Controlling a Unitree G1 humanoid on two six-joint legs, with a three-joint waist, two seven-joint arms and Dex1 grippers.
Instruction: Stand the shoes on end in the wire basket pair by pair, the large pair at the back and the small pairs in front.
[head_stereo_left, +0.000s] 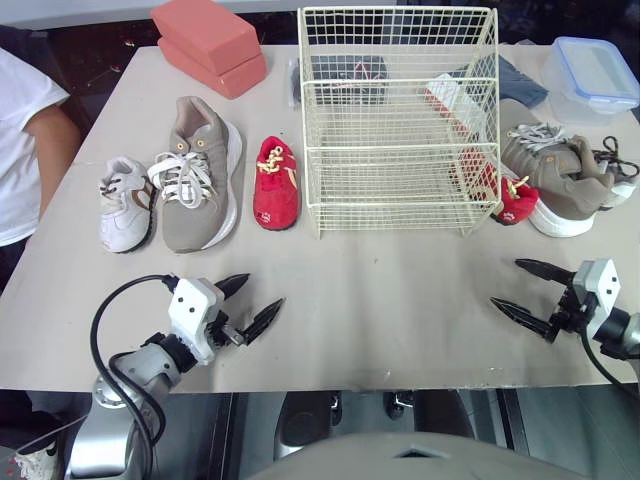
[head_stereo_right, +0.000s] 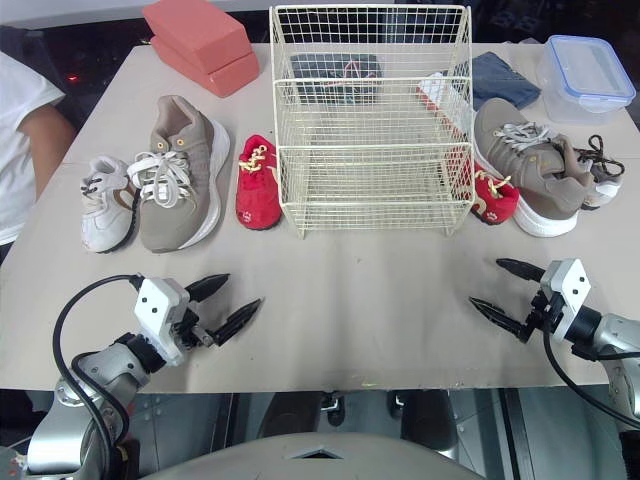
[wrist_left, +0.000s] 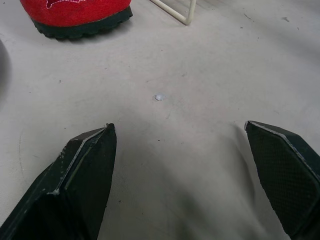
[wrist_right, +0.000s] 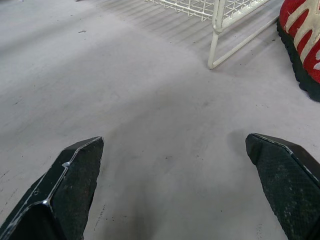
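Starting step: wire basket (head_stereo_left: 400, 148) at table centre, empty. Left gripper (head_stereo_left: 262, 290) and right gripper (head_stereo_left: 506, 282) low over near table edge, fingers spread wide, holding nothing. Large pair split: left large shoe (head_stereo_left: 198, 170) left of basket, right large shoe (head_stereo_left: 555, 175) right of it. Next, likely: take large shoe by heel, tip on end at basket back. Left red shoe (head_stereo_left: 275, 183), right red shoe (head_stereo_left: 515, 200) just beside basket; white small shoe (head_stereo_left: 125, 203) far left. Pink blocks (head_stereo_left: 210, 45), lidded tub (head_stereo_left: 595, 75), person's sleeve (head_stereo_left: 20, 150) well clear of reach.
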